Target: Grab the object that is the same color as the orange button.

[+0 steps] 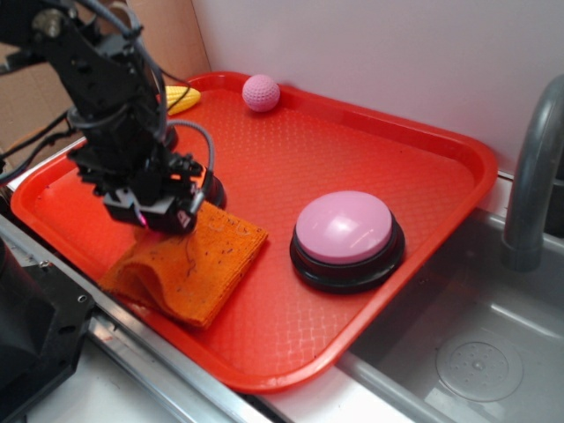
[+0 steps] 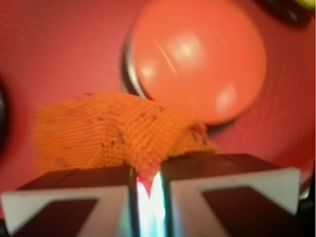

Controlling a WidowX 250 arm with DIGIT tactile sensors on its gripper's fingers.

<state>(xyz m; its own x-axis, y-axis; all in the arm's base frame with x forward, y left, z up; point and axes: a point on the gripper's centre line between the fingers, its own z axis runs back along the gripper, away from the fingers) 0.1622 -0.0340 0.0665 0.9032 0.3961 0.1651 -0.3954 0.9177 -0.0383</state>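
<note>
**Me:** Near the tray's (image 1: 423, 291) left edge, in the exterior view, my claw (image 1: 157, 220) sits low on the back end of the orange rag (image 1: 198, 264). The rag lies toward the tray's front-left corner, one end bunched and lifted under me, the other flat on the tray.

**Partner:** Why there, and not on the button?

**Me:** The orange button (image 2: 197, 59) only gives the colour; the rag is the match. From outside my arm hides that button almost wholly. I see only a bit of dark base behind my claw.

**Partner:** What else is on the tray?

**Me:** A pink dome button (image 1: 345, 231) just right of the rag, a pink ball (image 1: 261, 92) at the far edge, and a yellow thing (image 1: 179, 95) near the far-left corner. None matches.

**Partner:** And the wrist view?

**Me:** My two fingers (image 2: 89, 197) stand nearly together, with a fold of the rag drawn to a peak and nipped in the thin slit between them. So I am clamped on cloth, by a pinch of the edge. The orange dome sits just beyond the rag, close but not between my fingers.

**Partner:** Will it hold?

**Me:** I judge the grip slim: only a small tuck of terry is caught, so a lift should go straight up and gently.
</note>
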